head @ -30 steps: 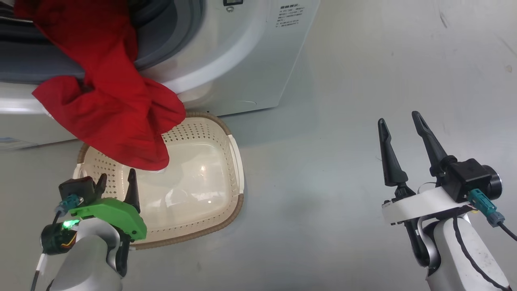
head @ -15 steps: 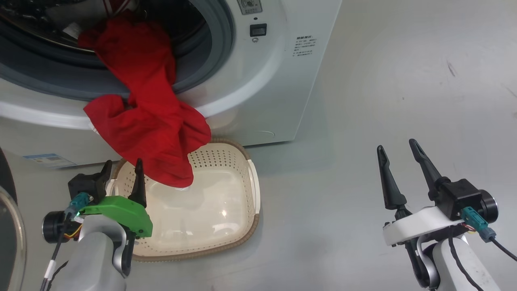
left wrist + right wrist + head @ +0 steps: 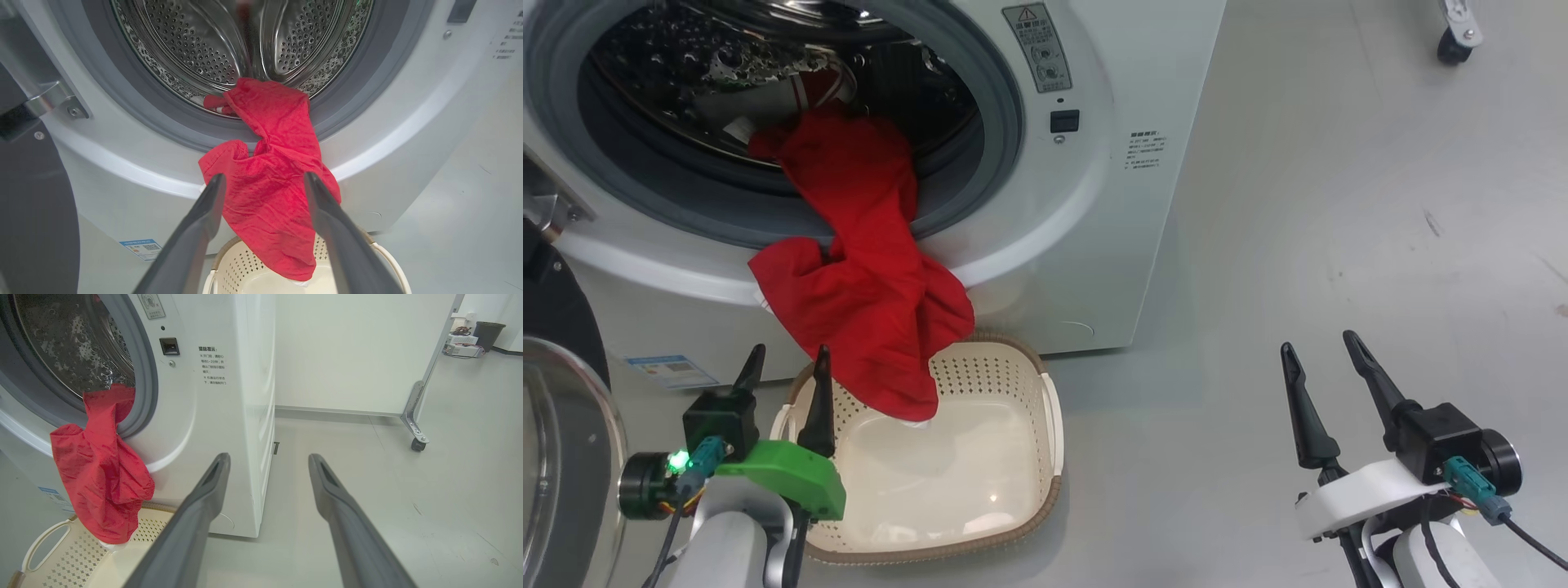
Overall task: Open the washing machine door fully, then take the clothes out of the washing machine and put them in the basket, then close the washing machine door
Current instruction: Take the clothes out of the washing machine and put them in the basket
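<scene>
Red fabric is what you look at first: the clothes (image 3: 866, 310) trail out of the steel drum (image 3: 686, 65), over the grey gasket (image 3: 980, 163) and the white lip of the washing machine (image 3: 1094, 204). Their lower end dangles just inside the far part of the basket (image 3: 1049, 408) on the floor (image 3: 1298, 204). The long axis of the hanging piece runs from the drum mouth straight down to the basket. Further back in the drum there looks to be more cloth, red with pale trim. The washing machine door (image 3: 564, 327) stands swung open at the left.

The left claw (image 3: 790, 351) is the nearer one by far. It sits by the basket's left side with its fingers apart and holding nothing, and the cloth lies ahead of it and a little to its right. In the left wrist view the hanging fabric is framed between the two fingers, beyond their tips and not touching them. So a reach forward and up should meet the cloth across its length. The right claw (image 3: 1317, 341) is also spread wide and empty, well apart over bare floor to the right.

Compared with a second ago, it is mostly the head view that has shifted. Far more of the drum is in sight now, and the door has come into the picture. The garment drapes the same way over the lip and basket, and both claws have stayed spread.
</scene>
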Controlling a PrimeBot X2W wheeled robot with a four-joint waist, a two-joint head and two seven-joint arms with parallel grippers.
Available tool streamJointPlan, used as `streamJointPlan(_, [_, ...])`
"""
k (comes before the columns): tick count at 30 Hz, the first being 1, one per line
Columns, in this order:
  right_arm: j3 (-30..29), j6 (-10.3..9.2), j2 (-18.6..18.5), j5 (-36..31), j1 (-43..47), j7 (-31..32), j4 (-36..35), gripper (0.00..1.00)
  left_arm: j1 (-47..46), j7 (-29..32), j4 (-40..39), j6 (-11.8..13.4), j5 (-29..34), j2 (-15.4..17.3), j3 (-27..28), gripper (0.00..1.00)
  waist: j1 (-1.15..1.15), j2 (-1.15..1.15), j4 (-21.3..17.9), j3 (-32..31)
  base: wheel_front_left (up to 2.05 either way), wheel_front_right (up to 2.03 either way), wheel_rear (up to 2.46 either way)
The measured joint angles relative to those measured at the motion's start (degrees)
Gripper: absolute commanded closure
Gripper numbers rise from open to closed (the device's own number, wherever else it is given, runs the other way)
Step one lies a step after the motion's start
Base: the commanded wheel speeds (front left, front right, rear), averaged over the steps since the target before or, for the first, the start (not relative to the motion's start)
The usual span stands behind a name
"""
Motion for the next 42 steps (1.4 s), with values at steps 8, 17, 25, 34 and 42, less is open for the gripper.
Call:
streamJointPlan(8, [0.6, -0.53, 0.3, 0.0, 1.9, 0.0, -0.2, 0.0, 5.2, 0.0, -4.9, 0.9, 0.5, 0.0, -0.1, 0.0, 0.0, 0.0, -0.2, -3.1, 0.0, 0.0, 0.0])
streamJointPlan(17, [0.3, -1.1, 0.3, 0.0, 3.5, 0.2, -1.4, 0.0, 9.0, 0.0, -8.0, 1.2, 1.0, 0.4, -0.9, 0.0, 0.0, 0.0, -0.7, -4.2, 0.0, 0.0, 0.0])
streamJointPlan(25, [0.3, -1.51, 0.3, 0.0, 4.0, 0.6, -2.1, 0.0, 11.5, 0.0, -11.0, 1.8, 1.0, 0.4, -1.1, 0.0, 0.0, 0.0, -0.6, -4.4, 0.0, 0.0, 0.0])
streamJointPlan(34, [0.5, -1.52, 0.3, 0.0, 4.1, 1.1, -3.1, 0.0, 12.5, 0.1, -13.6, 2.3, 1.0, 0.5, -1.4, 0.0, 0.0, 0.0, -0.5, -4.1, 0.0, 0.0, 0.0])
streamJointPlan(42, [0.8, -1.52, 0.3, 0.0, 4.2, 1.1, -3.7, 0.0, 13.2, 0.9, -15.8, 2.6, 1.0, 0.9, -1.4, 0.0, 0.0, 0.0, -0.7, -3.5, 0.0, 0.0, 0.0])
